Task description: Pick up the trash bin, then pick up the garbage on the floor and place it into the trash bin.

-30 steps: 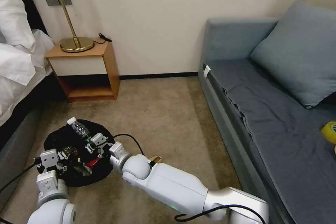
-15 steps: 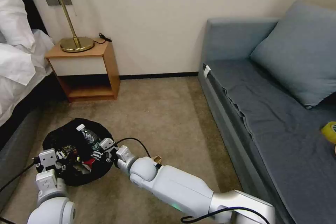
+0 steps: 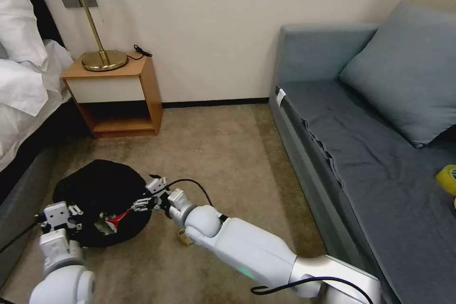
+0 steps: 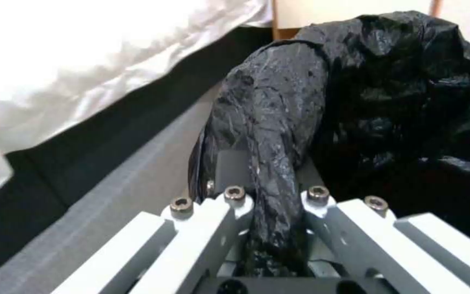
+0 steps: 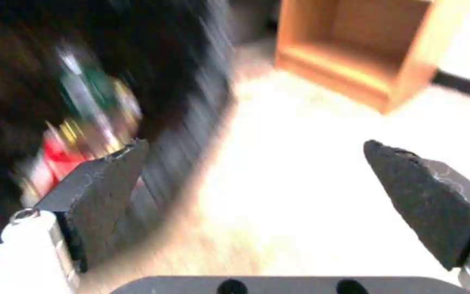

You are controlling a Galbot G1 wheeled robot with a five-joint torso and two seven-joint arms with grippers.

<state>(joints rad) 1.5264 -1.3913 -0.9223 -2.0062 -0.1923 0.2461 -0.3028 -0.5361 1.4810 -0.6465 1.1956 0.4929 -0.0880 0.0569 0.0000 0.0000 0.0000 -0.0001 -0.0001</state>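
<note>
The left gripper (image 4: 270,204) is clamped on the black-bagged rim of the trash bin (image 3: 102,190), holding it up off the carpet near the bed. The right gripper (image 3: 151,194) hangs at the bin's right edge, fingers spread and empty, so litter, including a red wrapper (image 3: 115,219), lies inside.

Tan carpet floor (image 3: 223,152): black-lined trash bin (image 3: 99,190), wooden nightstand (image 3: 121,99), grey sofa (image 3: 332,152).
</note>
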